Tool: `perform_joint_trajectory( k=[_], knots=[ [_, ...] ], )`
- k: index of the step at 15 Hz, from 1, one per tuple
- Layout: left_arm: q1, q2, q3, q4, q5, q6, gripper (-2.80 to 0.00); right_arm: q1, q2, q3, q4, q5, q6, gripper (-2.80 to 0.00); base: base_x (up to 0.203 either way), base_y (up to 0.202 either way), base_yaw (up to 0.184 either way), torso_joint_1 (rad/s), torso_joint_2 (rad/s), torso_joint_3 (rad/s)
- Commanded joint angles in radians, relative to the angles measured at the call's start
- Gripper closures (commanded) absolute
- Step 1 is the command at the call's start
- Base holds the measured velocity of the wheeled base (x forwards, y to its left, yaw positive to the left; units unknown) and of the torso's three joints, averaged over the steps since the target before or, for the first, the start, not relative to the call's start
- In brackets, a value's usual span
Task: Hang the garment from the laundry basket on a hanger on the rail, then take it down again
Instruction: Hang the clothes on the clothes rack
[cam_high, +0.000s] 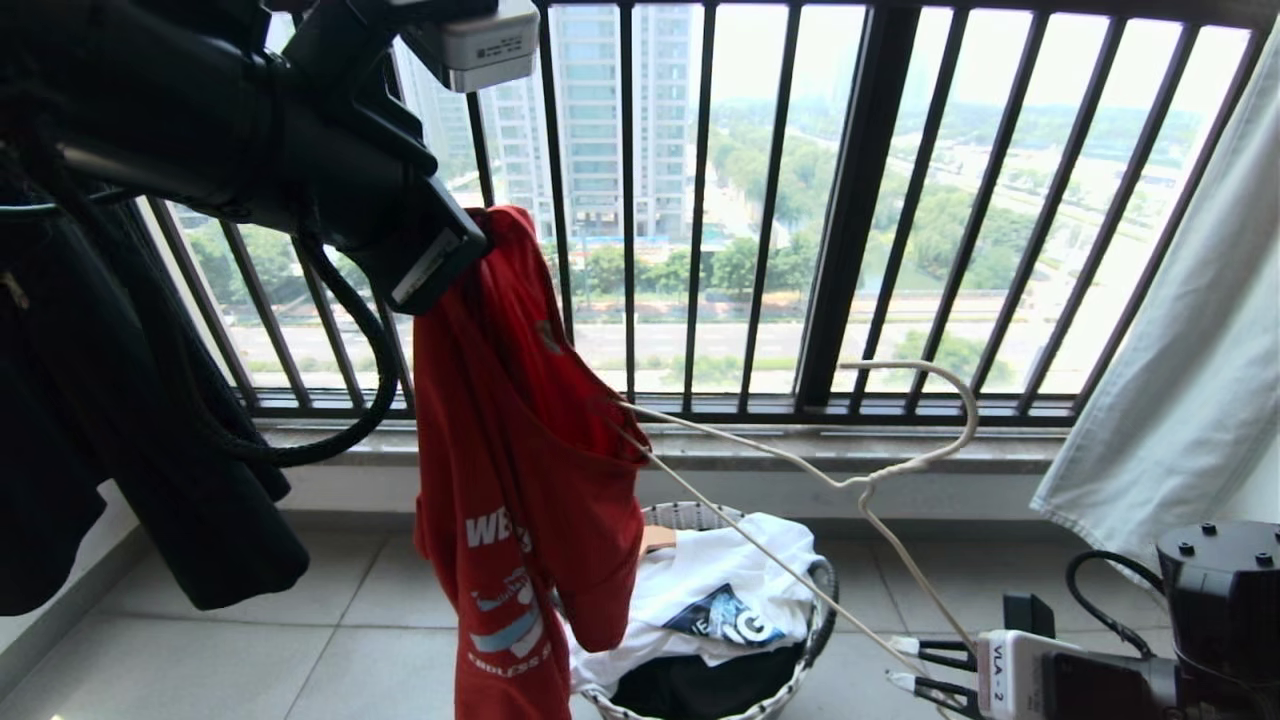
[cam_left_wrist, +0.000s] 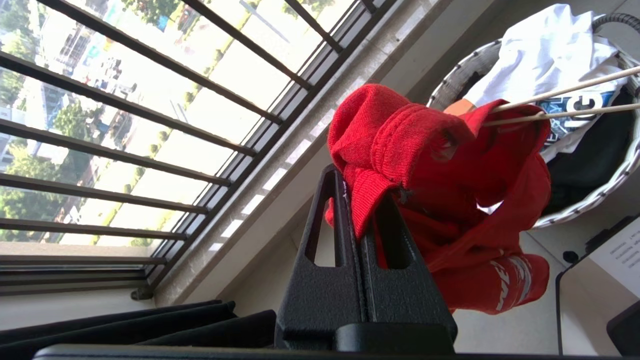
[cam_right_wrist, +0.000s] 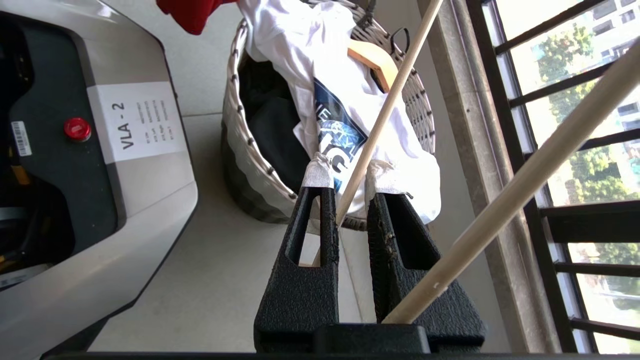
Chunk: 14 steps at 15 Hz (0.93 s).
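Near right, my right tool pinches the thin, springy hanger by one wire. Up left, my left tool is clamped on the garment: light, limp, best held at its collar, above the laundry basket.

The left arm reaches in high from the upper left of the head view, its black forearm angled down and toward the centre, a cable looping beneath it. The left gripper sits at the arm's lower end, fingers pressed together on a fold of the garment. The right arm lies low at the bottom right, pointing left and slanting down. The right gripper has its taped fingers standing slightly apart, with a rod of the hanger between them.
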Motion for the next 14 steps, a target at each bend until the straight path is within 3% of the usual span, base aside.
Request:
perform_joint_trajectory(
  k=[1, 14],
  knots=[
    [0.0, 0.01, 0.009, 0.005, 0.001, 0.006, 0.0, 0.015, -0.023, -0.001, -0.003, 0.002, -0.006, 0.0, 0.0, 0.0, 0.0, 0.0, 0.0, 0.0],
    [0.015, 0.085, 0.001, 0.0, -0.005, 0.012, 0.0, 0.163, -0.064, -0.038, -0.002, -0.002, -0.009, 0.0, 0.0, 0.0, 0.0, 0.0, 0.0, 0.0]
  ],
)
